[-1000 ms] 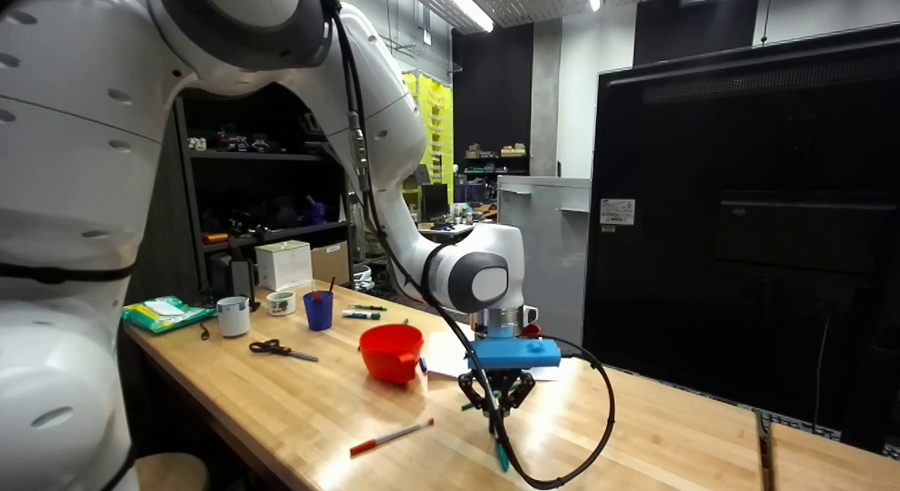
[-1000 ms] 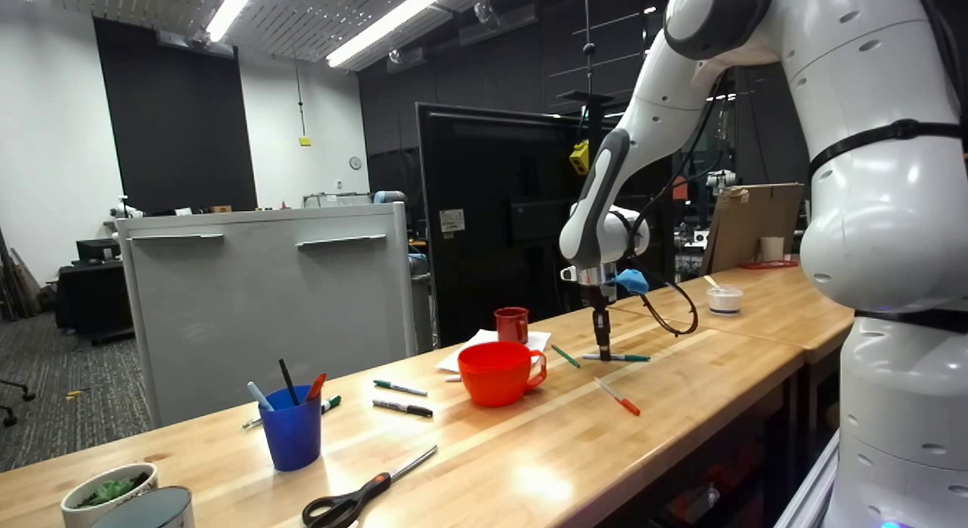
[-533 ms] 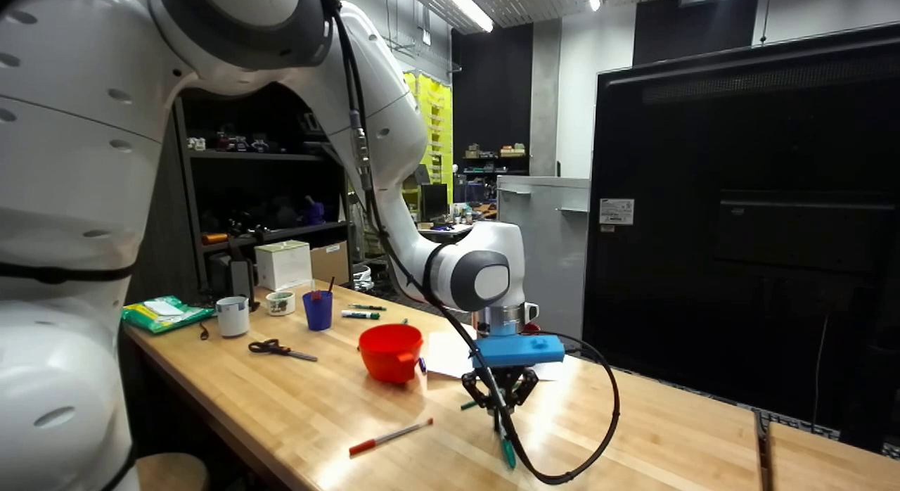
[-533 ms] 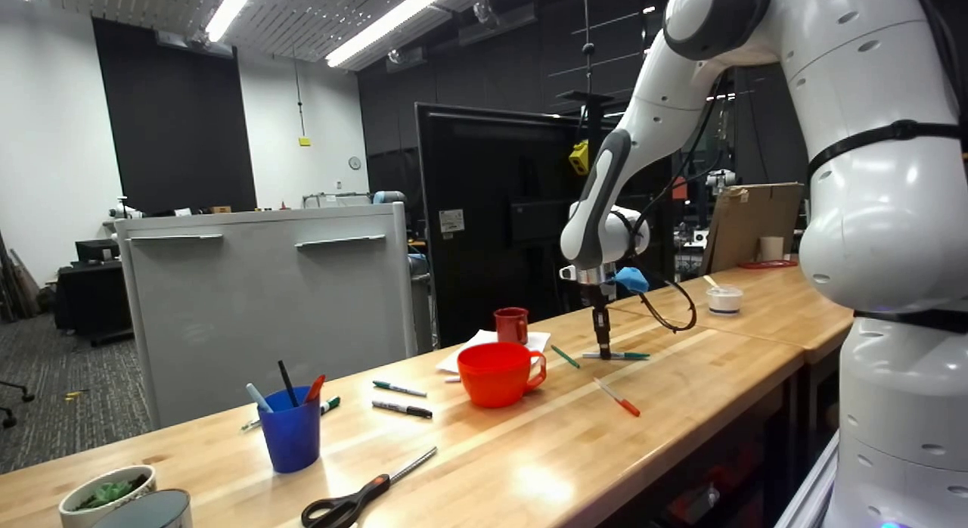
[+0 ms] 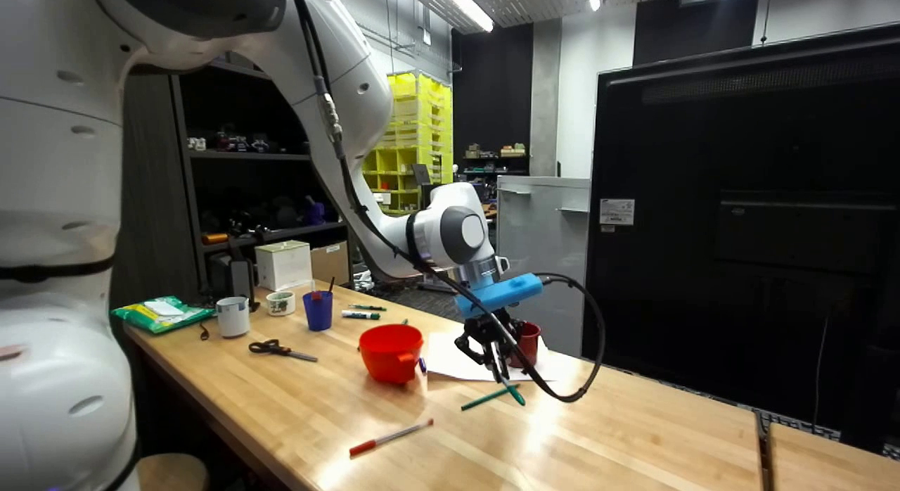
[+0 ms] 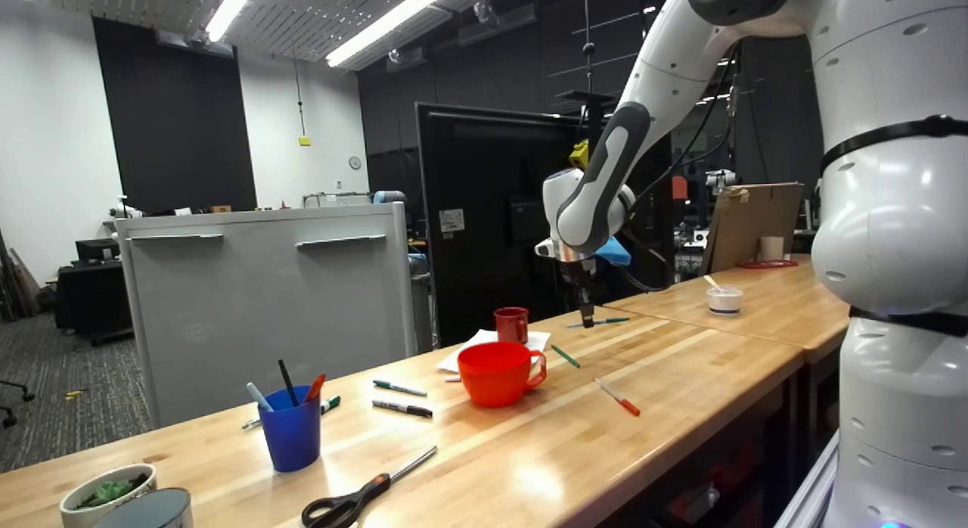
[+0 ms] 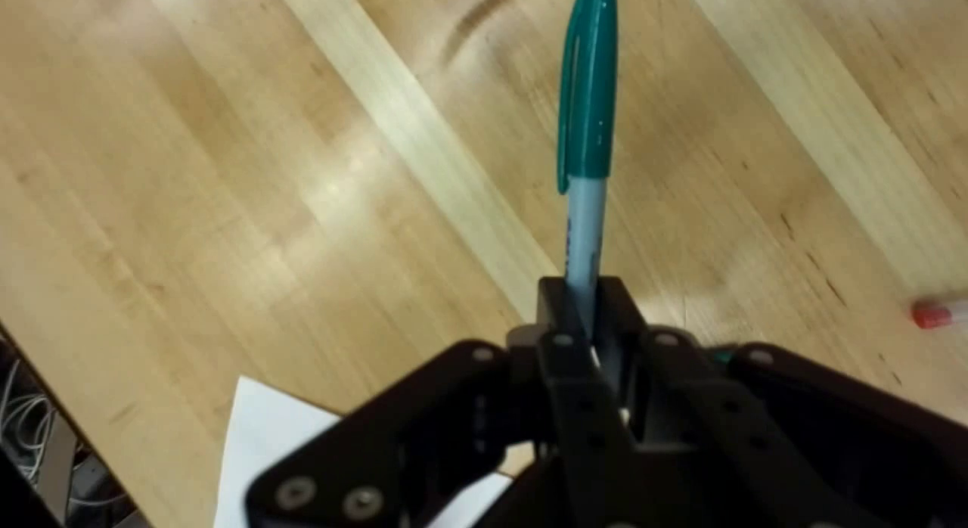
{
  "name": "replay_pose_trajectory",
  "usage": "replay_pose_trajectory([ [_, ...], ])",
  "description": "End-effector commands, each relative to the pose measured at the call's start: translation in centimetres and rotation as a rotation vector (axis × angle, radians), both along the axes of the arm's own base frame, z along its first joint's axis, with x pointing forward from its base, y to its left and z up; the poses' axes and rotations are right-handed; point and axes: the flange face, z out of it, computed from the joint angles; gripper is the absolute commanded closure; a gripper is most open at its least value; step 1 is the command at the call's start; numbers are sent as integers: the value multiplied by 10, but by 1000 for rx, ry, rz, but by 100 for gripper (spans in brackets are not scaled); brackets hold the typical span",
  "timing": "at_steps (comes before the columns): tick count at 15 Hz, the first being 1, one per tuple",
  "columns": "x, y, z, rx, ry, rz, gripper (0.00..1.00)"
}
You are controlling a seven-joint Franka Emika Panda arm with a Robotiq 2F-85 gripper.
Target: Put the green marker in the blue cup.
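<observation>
Glossy red round bowl with a handle (image 6: pixel 491 377): on the pale wooden tabletop (image 6: pixel 484 445), striped and shiny.
Smooth dark blue tapered cup (image 6: pixel 293 439): apart from the bowl; its wall hides the lower ends of the pens (image 6: pixel 315 388) standing inside.
Slim green-capped marker (image 7: pixel 594 104): pale barrel, held above the tabletop on the side of the bowl away from the cup; in the wrist view the cap's tip is cut off and the rear end is lost inside the black jointed gripper (image 7: pixel 584 305).
Gripper: tilted, its fingers clamped on the marker's barrel.
Dark red cylindrical mug (image 5: pixel 531 336): near the bowl, partly hidden behind the gripper in an exterior view.
White paper sheet (image 5: pixel 450 354): flat, just beside the bowl.
</observation>
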Motion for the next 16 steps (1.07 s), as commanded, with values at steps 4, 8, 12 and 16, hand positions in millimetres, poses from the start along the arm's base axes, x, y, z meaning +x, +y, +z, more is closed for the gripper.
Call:
replay_pose_trajectory([
  [4, -14, 68, 77, -197, -90, 134, 97],
  [8, -15, 121, 108, -318, -116, 224, 97],
  [12, -15, 184, 111, -456, -105, 334, 97],
  [16, -17, 233, 96, -615, -108, 422, 97],
])
